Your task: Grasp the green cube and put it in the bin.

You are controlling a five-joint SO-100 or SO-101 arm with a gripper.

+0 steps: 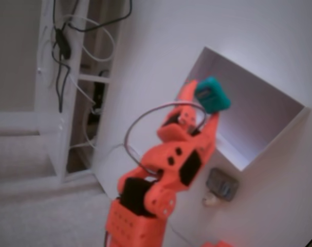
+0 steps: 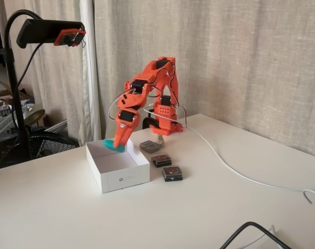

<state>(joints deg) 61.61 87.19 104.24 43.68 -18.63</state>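
The green cube [image 1: 212,94] is pinched by the gripper [image 1: 203,105] above the bin [image 1: 279,128] edge at 9 o'clock; release is needed next.

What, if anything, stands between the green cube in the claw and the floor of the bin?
Nothing visible does. The claw holds the green cube over the open bin, whose floor looks bare; the dark blocks lie outside its wall.

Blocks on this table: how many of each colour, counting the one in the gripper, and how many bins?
Green cube: 1, held in the gripper over the bin
Dark blocks: 3, on the table beside the bin
White bin: 1
Total: 5
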